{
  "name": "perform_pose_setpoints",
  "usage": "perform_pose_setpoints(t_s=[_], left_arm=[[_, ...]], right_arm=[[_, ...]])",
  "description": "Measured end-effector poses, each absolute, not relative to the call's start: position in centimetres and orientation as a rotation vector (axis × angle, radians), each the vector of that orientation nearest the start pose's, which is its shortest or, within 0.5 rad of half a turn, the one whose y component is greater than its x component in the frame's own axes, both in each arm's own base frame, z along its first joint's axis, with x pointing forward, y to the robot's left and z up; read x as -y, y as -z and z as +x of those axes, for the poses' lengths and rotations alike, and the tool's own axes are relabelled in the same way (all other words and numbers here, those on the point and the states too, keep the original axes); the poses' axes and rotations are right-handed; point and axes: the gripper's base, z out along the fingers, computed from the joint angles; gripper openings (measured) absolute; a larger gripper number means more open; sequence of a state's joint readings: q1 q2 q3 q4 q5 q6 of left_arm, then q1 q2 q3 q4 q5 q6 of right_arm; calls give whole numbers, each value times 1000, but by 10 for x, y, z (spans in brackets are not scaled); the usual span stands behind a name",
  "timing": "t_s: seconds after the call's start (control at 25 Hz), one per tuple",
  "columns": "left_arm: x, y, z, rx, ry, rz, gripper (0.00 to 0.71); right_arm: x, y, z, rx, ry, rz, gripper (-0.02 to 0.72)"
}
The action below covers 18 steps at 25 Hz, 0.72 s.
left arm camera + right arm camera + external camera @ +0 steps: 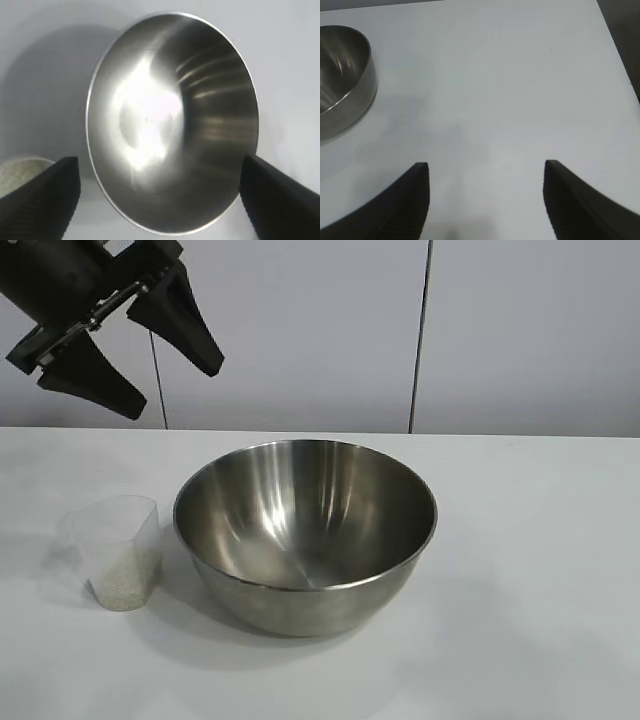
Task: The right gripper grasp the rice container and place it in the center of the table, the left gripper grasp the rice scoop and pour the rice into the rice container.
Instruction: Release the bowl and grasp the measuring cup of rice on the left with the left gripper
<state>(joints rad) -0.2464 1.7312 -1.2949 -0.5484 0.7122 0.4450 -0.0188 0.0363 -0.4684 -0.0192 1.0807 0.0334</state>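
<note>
White table (540,570): bowl (305,532) sits centred and empty, so placement looks done. Scoop (118,550) with rice (120,585) stands untouched left of it. Left claw (150,355) hangs wide open above, holding nothing; right claw (485,200) open, empty, well right.

the left gripper (170,365) is cut off at the top edge of the exterior view, so only its two fingers and part of the body show above the cup (118,550). in the left wrist view the cup (20,172) is mostly hidden behind one finger beside the bowl (172,122). in the right wrist view the bowl (342,80) is cut by the edge, and the right gripper (485,200) shows only its fingertips.
</note>
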Motion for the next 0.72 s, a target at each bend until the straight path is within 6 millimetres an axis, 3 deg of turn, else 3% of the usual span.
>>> perform_pose_setpoints(t_s=[0.12, 0.28, 0.4, 0.52, 0.72], left_arm=[[110, -264, 356, -2482, 336, 518, 538], [93, -300, 347, -2365, 175, 421, 521], [83, -328, 322, -2200, 149, 298, 519], [70, -339, 280, -2018, 192, 174, 519], [57, -294, 217, -1827, 217, 217, 519]], right_arm=[[2, -267, 3, -2131, 15, 56, 453], [2, -267, 3, -2131, 15, 56, 453], [2, -267, 3, -2131, 15, 56, 453], [2, -267, 3, -2131, 15, 56, 453], [2, -267, 3, -2129, 15, 56, 453]])
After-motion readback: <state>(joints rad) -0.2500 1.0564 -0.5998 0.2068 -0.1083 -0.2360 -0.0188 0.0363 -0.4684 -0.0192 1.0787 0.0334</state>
